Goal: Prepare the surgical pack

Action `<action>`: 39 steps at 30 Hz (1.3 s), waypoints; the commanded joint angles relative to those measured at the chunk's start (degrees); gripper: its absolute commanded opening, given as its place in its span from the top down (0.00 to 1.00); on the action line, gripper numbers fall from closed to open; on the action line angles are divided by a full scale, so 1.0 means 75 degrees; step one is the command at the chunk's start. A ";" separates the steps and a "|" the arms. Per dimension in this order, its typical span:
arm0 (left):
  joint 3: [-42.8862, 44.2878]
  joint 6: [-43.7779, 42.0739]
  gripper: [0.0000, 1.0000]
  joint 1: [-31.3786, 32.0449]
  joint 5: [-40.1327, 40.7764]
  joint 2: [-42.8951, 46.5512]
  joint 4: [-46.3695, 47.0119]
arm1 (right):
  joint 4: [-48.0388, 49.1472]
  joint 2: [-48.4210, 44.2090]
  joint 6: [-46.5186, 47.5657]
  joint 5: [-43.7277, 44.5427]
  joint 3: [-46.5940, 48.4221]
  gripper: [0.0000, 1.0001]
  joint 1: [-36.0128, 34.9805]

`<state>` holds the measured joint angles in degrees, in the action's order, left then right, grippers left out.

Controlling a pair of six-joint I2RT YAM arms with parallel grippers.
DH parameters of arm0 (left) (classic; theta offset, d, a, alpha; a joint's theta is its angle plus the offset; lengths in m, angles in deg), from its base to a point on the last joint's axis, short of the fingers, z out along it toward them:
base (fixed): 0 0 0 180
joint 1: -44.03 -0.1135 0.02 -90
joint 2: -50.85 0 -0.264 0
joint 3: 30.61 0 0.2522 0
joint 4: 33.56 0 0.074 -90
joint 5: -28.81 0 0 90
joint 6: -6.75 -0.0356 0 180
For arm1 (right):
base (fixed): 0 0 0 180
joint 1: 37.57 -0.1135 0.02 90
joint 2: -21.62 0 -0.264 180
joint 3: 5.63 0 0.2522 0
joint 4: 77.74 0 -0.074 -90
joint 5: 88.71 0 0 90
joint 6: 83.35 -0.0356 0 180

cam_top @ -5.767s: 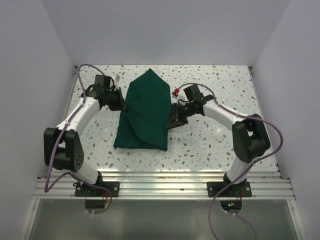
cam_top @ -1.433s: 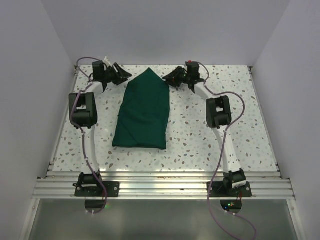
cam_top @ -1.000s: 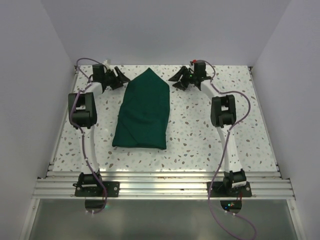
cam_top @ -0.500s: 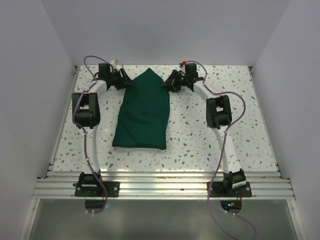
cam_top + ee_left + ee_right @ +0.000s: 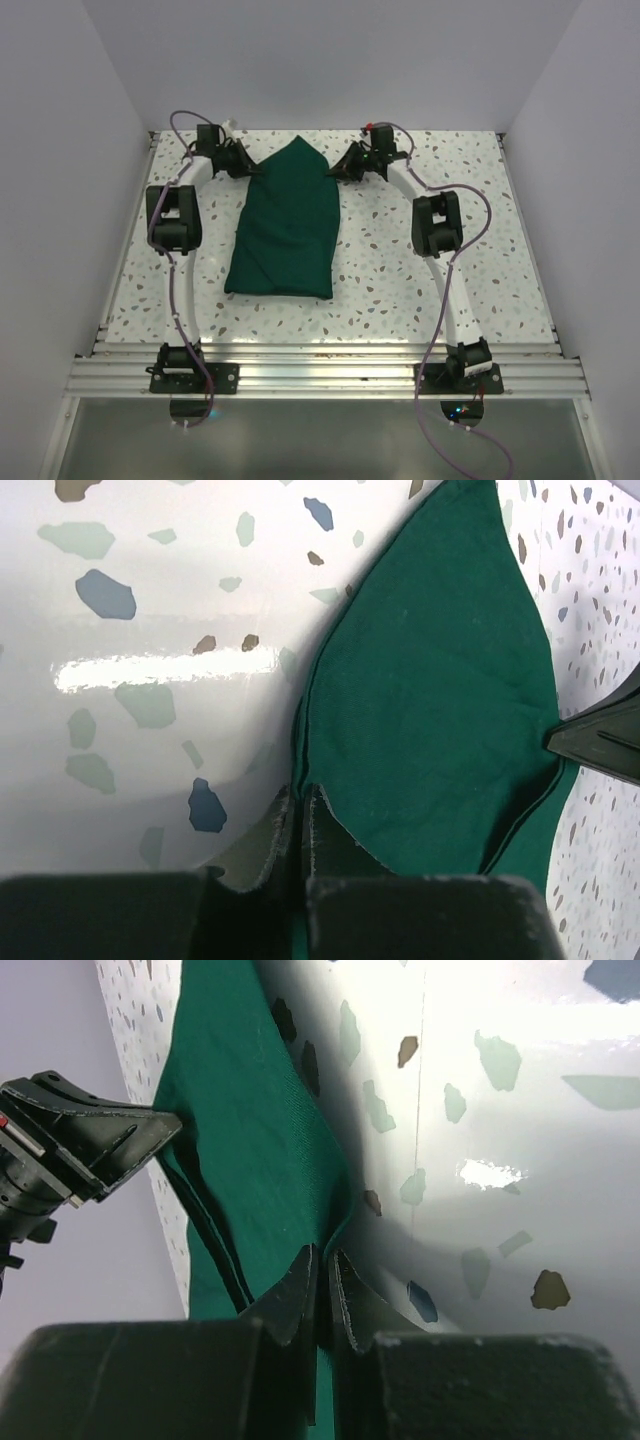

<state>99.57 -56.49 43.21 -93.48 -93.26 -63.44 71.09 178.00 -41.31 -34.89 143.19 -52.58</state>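
The surgical pack is a dark green cloth [image 5: 288, 215] folded into a long bundle with a pointed far end, lying mid-table. My left gripper [image 5: 250, 167] is at the cloth's far left edge, and the left wrist view shows it [image 5: 298, 792] shut on that edge of the cloth [image 5: 430, 710]. My right gripper [image 5: 337, 170] is at the far right edge, and in the right wrist view it [image 5: 324, 1255] is shut on the cloth's edge [image 5: 250, 1140]. No steel instruments, tray or strips show.
The speckled white table [image 5: 420, 270] is walled at the back and both sides. Both arms stretch far forward along the cloth's flanks. A metal rail [image 5: 320, 365] runs along the near edge.
Both grippers moved inward from beside the pointed far end to the cloth's left and right edges and closed on them. The cloth itself has hardly shifted.
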 commanded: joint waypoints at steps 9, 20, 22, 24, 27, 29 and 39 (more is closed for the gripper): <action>-0.1491 -0.0744 1.00 -0.0207 0.0110 0.2619 -0.1015 | -0.1357 -0.2249 0.0429 -0.0718 -0.0872 1.00 -0.0132; -0.3861 -0.0967 1.00 -0.0242 0.0169 0.5327 -0.1483 | -0.1839 -0.4384 0.0946 -0.1140 -0.2644 1.00 -0.0624; -0.4365 -0.0990 1.00 -0.0254 0.0262 0.5829 -0.1495 | -0.1932 -0.4769 0.1098 -0.1175 -0.3101 1.00 -0.0718; -0.4856 -0.1014 1.00 -0.0242 0.0345 0.6275 -0.1495 | -0.2097 -0.5052 0.1273 -0.1129 -0.3568 1.00 -0.0776; -0.5325 -0.1037 1.00 -0.0242 0.0403 0.6756 -0.1554 | -0.2027 -0.5614 0.1321 -0.1070 -0.4329 1.00 -0.0870; -0.5584 -0.1049 1.00 -0.0242 0.0439 0.6980 -0.1659 | -0.1910 -0.5988 0.1321 -0.1082 -0.4833 1.00 -0.0905; -0.6944 -0.1026 1.00 -0.0231 0.0755 0.8315 -0.1835 | -0.1816 -0.6962 0.1321 -0.0988 -0.6113 1.00 -0.1268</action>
<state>49.74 -62.98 41.81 -88.98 -34.40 -76.60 57.21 130.81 -32.05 -41.32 99.24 -61.01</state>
